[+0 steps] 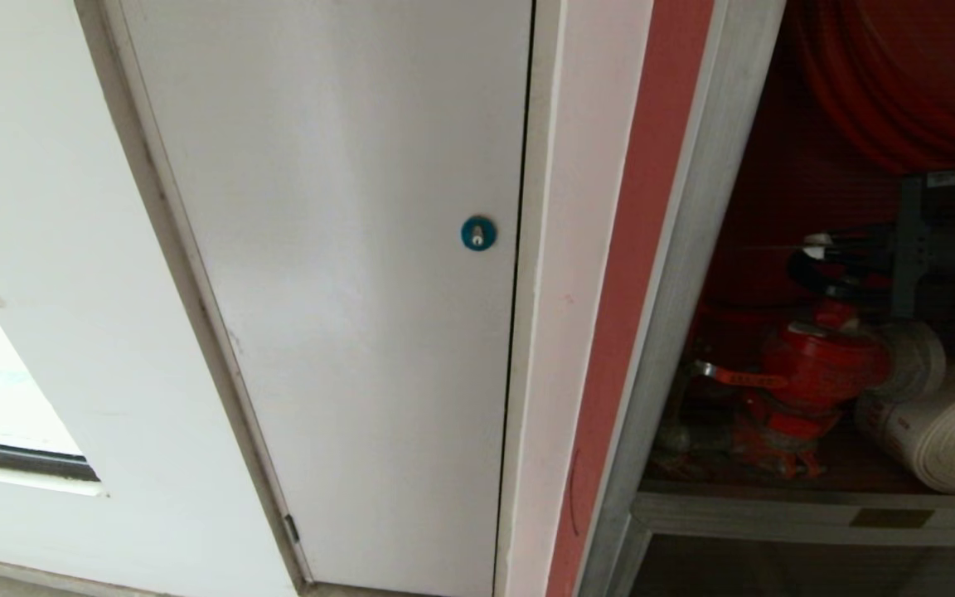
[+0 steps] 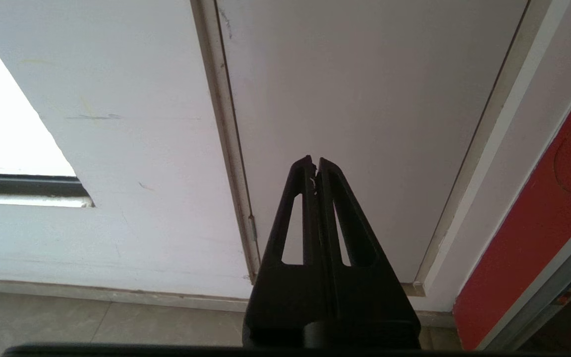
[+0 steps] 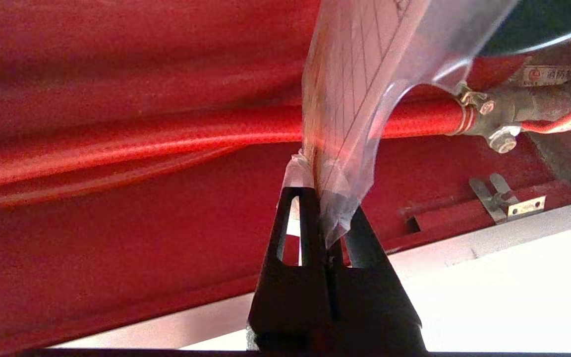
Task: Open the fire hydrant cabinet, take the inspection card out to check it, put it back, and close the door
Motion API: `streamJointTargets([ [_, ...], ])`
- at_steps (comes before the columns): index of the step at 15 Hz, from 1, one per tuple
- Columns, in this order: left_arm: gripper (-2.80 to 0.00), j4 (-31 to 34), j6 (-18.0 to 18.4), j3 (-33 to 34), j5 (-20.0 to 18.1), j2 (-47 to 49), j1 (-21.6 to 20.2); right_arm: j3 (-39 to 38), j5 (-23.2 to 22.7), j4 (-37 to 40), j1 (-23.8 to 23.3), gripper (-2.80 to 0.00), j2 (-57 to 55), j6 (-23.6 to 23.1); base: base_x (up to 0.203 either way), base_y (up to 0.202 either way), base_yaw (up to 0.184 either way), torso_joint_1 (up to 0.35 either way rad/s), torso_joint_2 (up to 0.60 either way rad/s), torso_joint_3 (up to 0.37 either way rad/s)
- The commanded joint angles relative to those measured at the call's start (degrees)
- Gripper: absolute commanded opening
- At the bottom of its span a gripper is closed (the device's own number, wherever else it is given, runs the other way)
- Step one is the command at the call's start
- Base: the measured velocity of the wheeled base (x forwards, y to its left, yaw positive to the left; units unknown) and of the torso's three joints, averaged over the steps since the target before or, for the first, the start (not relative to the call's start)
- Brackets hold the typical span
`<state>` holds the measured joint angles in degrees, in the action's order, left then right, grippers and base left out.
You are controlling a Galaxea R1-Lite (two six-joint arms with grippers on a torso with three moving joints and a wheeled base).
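Note:
The fire hydrant cabinet [image 1: 693, 249] stands open at the right of the head view. Its silver frame surrounds a red interior holding a red valve [image 1: 817, 361] and a white rolled hose [image 1: 950, 431]. Inside it, my right gripper [image 3: 327, 201] is shut on the lower corner of the inspection card [image 3: 360, 74]. The card is a pale ruled sheet in a clear sleeve, rising from the fingers in front of a red hose [image 3: 166, 139]. The glass door is out of view. My left gripper [image 2: 315, 161] is shut and empty, parked low before the white panel door.
A white panel door [image 1: 345, 290] with a blue round lock [image 1: 477, 233] fills the middle of the head view. A brass fitting [image 3: 493, 119] and a metal clip [image 3: 506, 201] sit beside the card. Grey floor tiles [image 2: 92, 322] lie below the wall.

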<state>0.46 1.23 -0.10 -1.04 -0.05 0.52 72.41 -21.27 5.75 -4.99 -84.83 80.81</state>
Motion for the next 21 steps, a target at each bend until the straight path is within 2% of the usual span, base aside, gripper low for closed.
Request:
streamJointTargets([
  [1,-2.80,0.0,0.0,0.0,0.0,0.0,0.0,0.5,-0.1,0.0,0.1,-2.80,-0.7,0.4,0.000,0.000,0.000,0.000,0.00,0.000],
  [2,-2.80,0.0,0.0,0.0,0.0,0.0,0.0,0.8,-0.1,0.0,0.2,-2.69,-0.8,0.4,0.000,0.000,0.000,0.000,0.00,0.000],
  [3,-2.80,-0.1,0.0,0.0,0.0,0.0,0.1,0.9,-0.1,0.1,0.4,0.00,-0.8,0.3,0.000,0.000,0.000,0.000,0.00,0.000],
  [11,-2.80,0.0,0.0,0.0,0.0,0.0,0.0,1.4,0.0,0.6,1.8,0.00,-2.4,0.4,0.000,0.000,0.000,0.000,0.00,0.000],
  [21,-2.80,0.0,0.0,0.0,0.0,0.0,0.0,-3.4,0.4,0.8,2.6,0.00,-1.2,0.0,0.000,0.000,0.000,0.000,0.00,0.000],
])
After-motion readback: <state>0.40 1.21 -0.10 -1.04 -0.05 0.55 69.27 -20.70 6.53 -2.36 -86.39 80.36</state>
